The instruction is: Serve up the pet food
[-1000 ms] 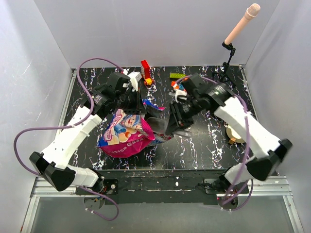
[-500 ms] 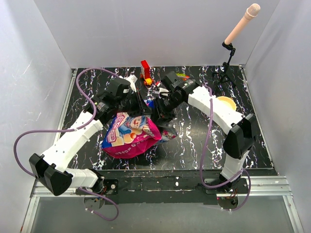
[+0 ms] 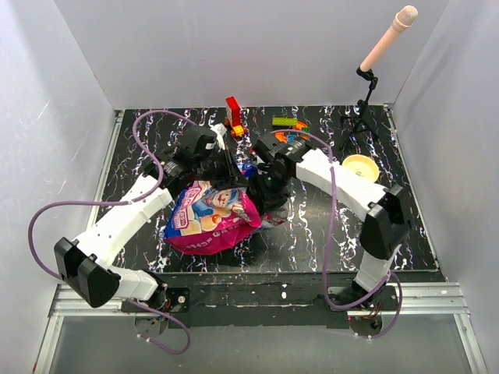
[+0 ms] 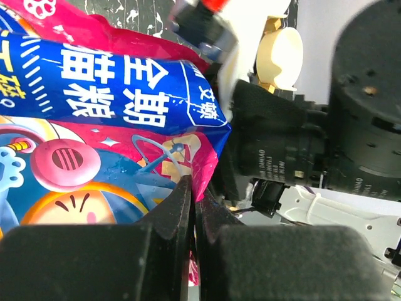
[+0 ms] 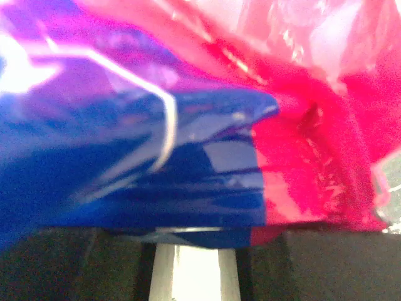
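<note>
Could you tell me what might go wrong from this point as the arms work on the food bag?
1. The left fingers pinch only a thin edge of the bag, so it could slip free when pulled.
2. The right fingers press against the bag close to the left ones, so the two arms may collide.
3. The bowl stands well off to the right, so anything spilling here would probably miss it.
</note>
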`<state>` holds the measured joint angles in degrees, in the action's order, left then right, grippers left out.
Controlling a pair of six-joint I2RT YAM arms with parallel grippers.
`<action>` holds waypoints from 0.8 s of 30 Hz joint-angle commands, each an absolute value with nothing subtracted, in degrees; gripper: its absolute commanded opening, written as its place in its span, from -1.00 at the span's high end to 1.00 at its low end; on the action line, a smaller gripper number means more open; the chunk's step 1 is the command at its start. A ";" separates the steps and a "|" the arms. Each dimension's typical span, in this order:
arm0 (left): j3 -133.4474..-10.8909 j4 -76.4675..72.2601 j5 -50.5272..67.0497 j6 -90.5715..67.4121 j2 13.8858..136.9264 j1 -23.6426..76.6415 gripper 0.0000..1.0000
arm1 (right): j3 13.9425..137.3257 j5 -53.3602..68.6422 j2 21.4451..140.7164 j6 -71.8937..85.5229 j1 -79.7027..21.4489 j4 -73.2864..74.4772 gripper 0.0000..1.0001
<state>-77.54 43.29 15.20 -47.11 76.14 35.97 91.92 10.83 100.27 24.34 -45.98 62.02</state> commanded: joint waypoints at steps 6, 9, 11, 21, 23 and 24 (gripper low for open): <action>-79.28 38.32 14.33 -51.15 78.21 35.77 1.00 | 113.97 30.57 132.44 24.43 -50.79 48.19 0.97; -80.59 39.19 13.71 -49.67 80.41 36.30 1.00 | 114.10 38.64 132.46 27.66 -52.56 36.54 0.97; -82.08 41.03 12.40 -47.91 81.47 36.39 1.00 | 107.97 45.06 130.62 33.02 -52.56 23.45 0.97; -85.87 48.77 7.39 -41.41 76.65 36.39 1.00 | 92.23 61.78 124.13 59.22 -50.72 -23.60 0.97; -86.66 50.01 6.07 -38.95 74.98 36.30 1.00 | 86.34 62.40 119.20 61.95 -49.23 -27.84 0.97; -87.01 50.36 6.15 -37.72 74.27 36.39 1.00 | 83.61 62.58 116.83 63.01 -48.35 -29.78 0.97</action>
<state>-81.38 54.15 -1.96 -41.32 81.78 33.26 89.86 52.23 127.37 52.93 -47.64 -4.49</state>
